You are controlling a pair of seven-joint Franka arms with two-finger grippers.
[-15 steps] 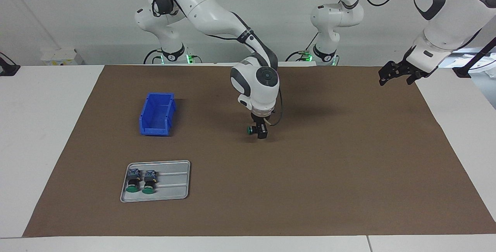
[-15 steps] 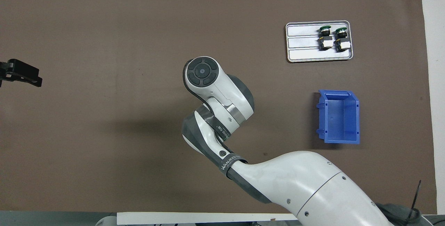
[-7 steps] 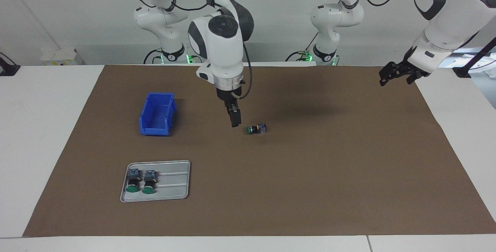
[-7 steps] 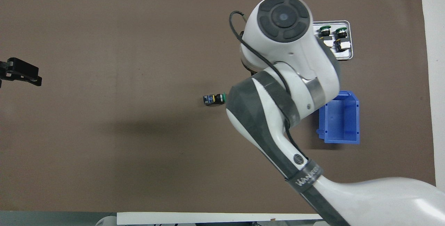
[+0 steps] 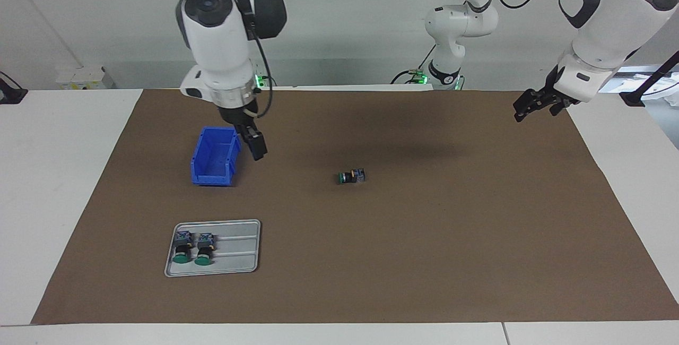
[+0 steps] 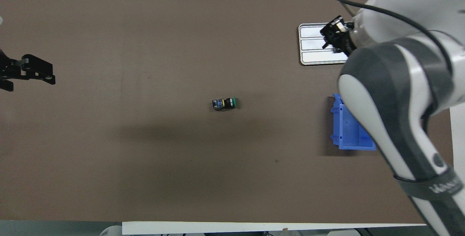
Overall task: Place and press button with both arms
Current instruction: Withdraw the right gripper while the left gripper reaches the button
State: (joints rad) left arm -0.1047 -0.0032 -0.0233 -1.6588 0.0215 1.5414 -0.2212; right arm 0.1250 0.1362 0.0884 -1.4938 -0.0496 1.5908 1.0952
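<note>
The button [image 5: 351, 177] [image 6: 224, 103] lies on its side on the brown mat near the table's middle, with its green cap toward the right arm's end. Nothing touches it. My right gripper [image 5: 257, 148] [image 6: 334, 36] hangs open and empty in the air over the mat, beside the blue bin. In the overhead view it covers part of the tray. My left gripper [image 5: 533, 110] [image 6: 29, 80] is open and empty, raised over the mat's edge at the left arm's end, well away from the button.
A blue bin [image 5: 215, 156] [image 6: 350, 134] stands toward the right arm's end. A grey tray [image 5: 238, 249] [image 6: 316, 52], farther from the robots than the bin, holds two more green-capped buttons [image 5: 193, 249]. The brown mat [image 5: 424, 239] covers most of the table.
My right gripper left the button lying on the mat, rose, and swung toward the right arm's end to beside the bin. The button stayed put. The left gripper shifted slightly inward.
</note>
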